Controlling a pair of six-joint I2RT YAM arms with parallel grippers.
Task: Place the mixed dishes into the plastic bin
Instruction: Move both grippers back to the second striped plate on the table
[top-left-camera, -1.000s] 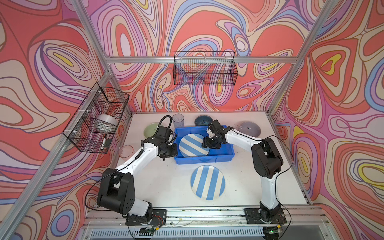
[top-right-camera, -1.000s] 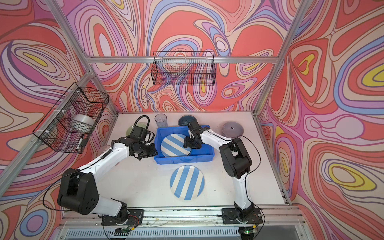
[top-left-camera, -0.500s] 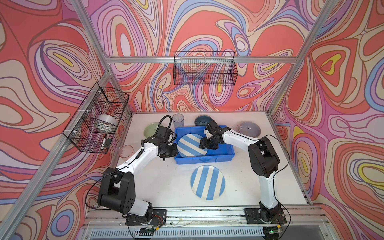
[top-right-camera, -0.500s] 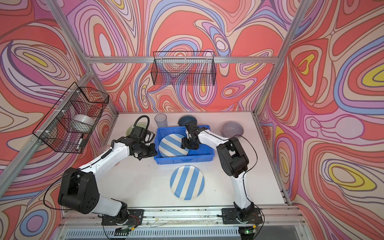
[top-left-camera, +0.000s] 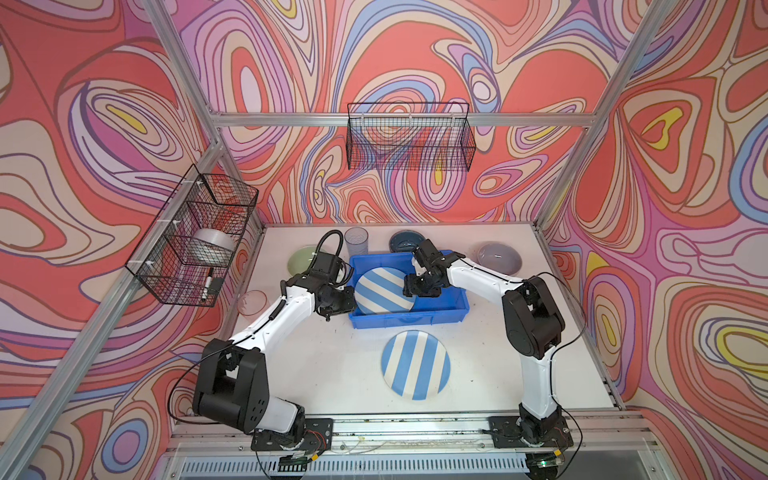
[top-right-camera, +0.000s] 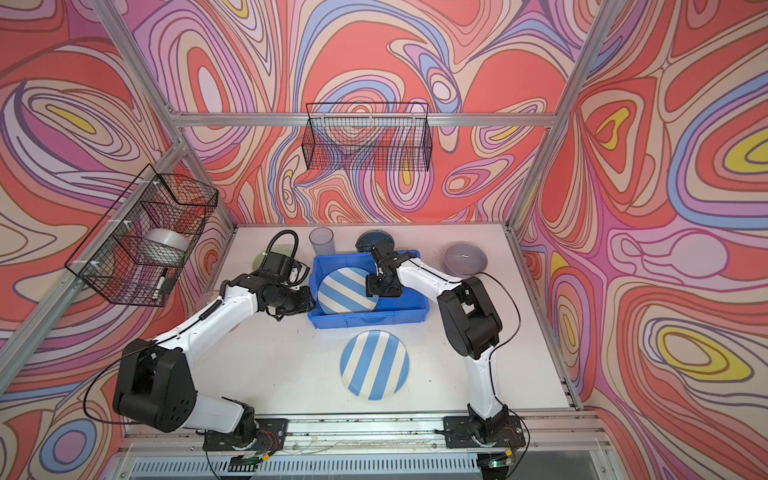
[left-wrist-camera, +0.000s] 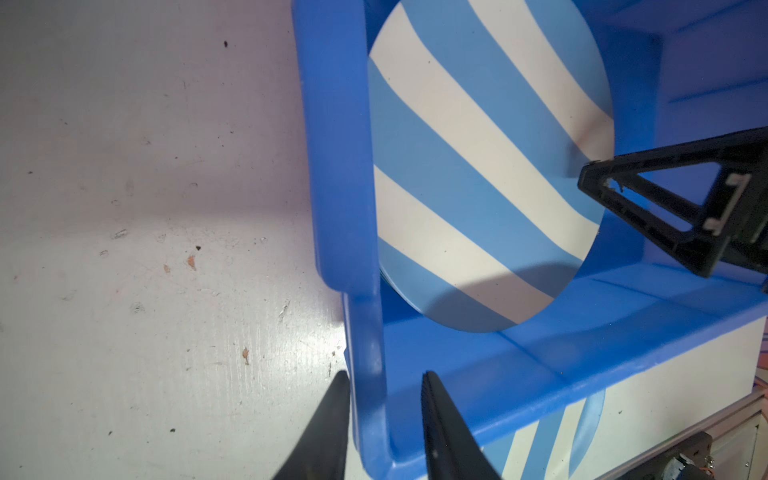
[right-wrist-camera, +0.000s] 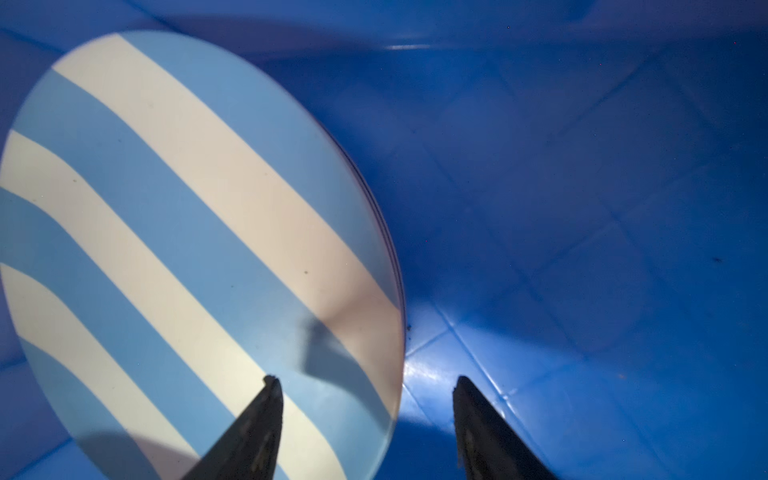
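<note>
The blue plastic bin (top-left-camera: 446, 305) (top-right-camera: 409, 309) stands mid-table. A blue-white striped plate (top-left-camera: 384, 291) (top-right-camera: 345, 295) lies in its left part, tilted toward the left wall. My left gripper (top-left-camera: 353, 303) (left-wrist-camera: 384, 376) straddles the bin's left wall (left-wrist-camera: 336, 166) near the front corner. It is open, with the outer finger at the wall and a gap at the inner one. My right gripper (top-left-camera: 409, 289) (right-wrist-camera: 366, 379) is open inside the bin. One finger is over the plate (right-wrist-camera: 187, 228), the other over the floor (right-wrist-camera: 582, 208). A second striped plate (top-left-camera: 415, 371) lies in front of the bin.
Behind the bin stand a clear bluish tumbler (top-left-camera: 356, 241), a dark blue bowl (top-left-camera: 405, 241), a pale green bowl (top-left-camera: 303, 257) and a lavender bowl (top-left-camera: 498, 257). A pink tumbler (top-left-camera: 252, 302) sits at the left wall. Wire baskets (top-left-camera: 409, 137) (top-left-camera: 195, 237) hang above, one holding a tape roll (top-left-camera: 214, 245).
The right arm's elbow swayed a little left and came back. The plate in the bin has slid a little left; the bin and the left arm have stayed where they were.
</note>
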